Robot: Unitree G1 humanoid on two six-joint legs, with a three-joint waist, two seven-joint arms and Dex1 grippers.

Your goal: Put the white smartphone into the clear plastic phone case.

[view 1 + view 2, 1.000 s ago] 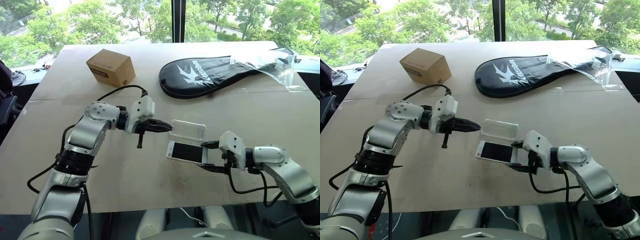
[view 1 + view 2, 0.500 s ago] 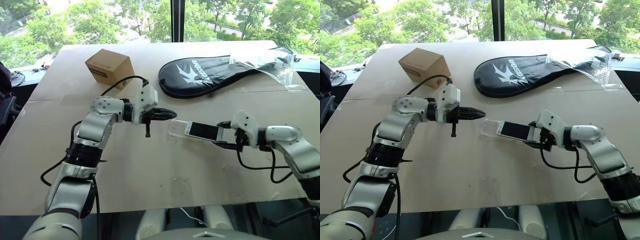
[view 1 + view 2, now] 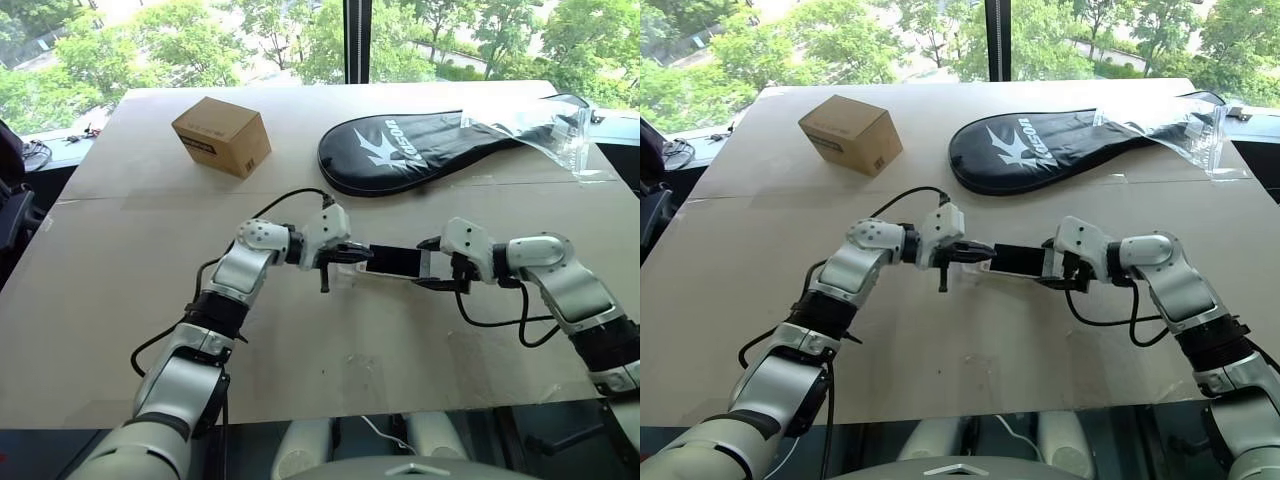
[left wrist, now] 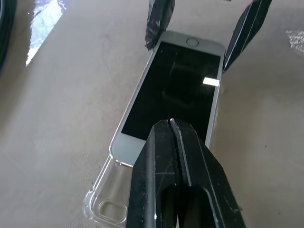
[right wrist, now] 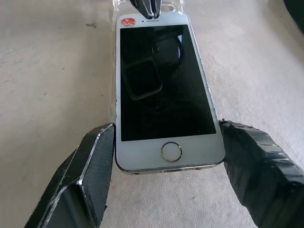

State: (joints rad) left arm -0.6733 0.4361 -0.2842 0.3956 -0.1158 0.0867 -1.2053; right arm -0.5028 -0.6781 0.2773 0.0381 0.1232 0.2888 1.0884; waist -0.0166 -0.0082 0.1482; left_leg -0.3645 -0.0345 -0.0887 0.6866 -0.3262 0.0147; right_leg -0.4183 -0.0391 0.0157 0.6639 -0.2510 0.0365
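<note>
The white smartphone (image 3: 395,261) lies screen up at the table's middle, its far end over the clear plastic phone case (image 4: 102,206). My right gripper (image 3: 428,265) is shut on the phone's home-button end, one finger against each long edge (image 5: 97,156). My left gripper (image 3: 362,255) is shut and empty. Its tips (image 4: 171,124) hover just over the phone's other end, above the case's camera-hole corner. In the right wrist view the left fingertips (image 5: 147,9) sit by a red sticker on the phone's top bezel.
A cardboard box (image 3: 222,136) stands at the back left. A black racket cover (image 3: 420,150) and a crinkled clear plastic bag (image 3: 530,125) lie at the back right. Bare tabletop (image 3: 300,370) stretches to the near edge.
My right gripper has carried the phone away from the near edge and onto the case. My left gripper has come down and to the right, to the phone's far end.
</note>
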